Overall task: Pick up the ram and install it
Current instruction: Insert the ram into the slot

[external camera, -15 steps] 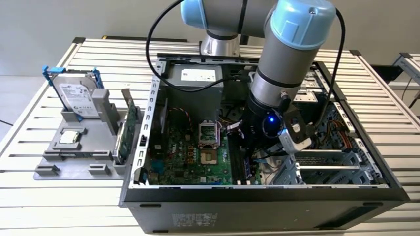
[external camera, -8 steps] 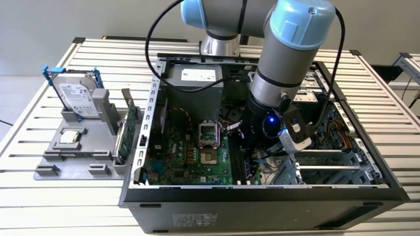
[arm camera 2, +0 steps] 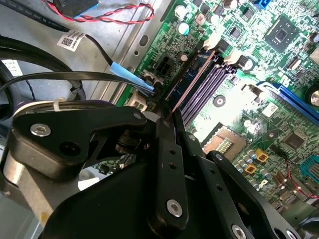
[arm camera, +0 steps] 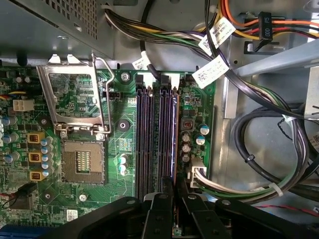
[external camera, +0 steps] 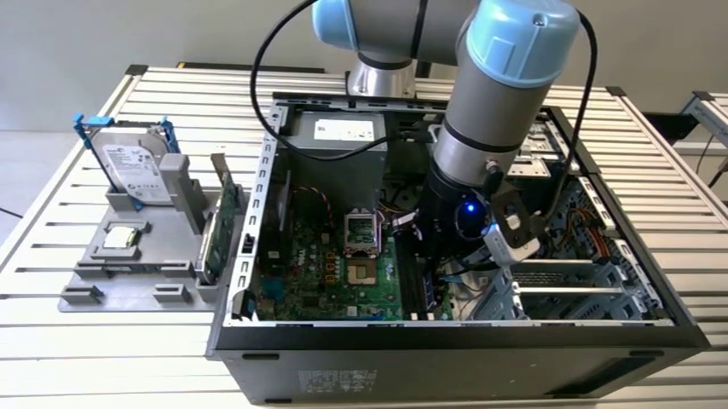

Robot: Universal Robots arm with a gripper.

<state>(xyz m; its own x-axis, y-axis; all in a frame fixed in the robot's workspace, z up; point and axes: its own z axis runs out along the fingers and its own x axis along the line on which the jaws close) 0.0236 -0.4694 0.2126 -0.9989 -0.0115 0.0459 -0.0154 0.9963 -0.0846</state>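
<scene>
Gripper (arm camera: 174, 191) fingers (arm camera: 160, 214) are closed in tight on the ram (arm camera: 175, 134), which shows edge-on as a thin brownish strip standing in the memory slot farthest from the CPU socket (arm camera: 82, 162). Beside that stick, toward the socket, run the purple-black memory slots (arm camera: 149, 139), all bare. In the second wrist view the black gripper (arm camera 2: 169, 119) pinches the middle of the ram (arm camera 2: 192, 82), whose long edge runs away along the slots (arm camera 2: 207, 92). From where I stand, the arm (external camera: 495, 128) reaches down into the open computer case (external camera: 455, 341), its wrist low over the motherboard (external camera: 330, 273) near the memory slots. Outside the case, on the grey fixture (external camera: 136, 256) at the exterior view's left, stand a hard drive (external camera: 131, 162) in its blue frame and a green expansion card (external camera: 228, 213).
</scene>
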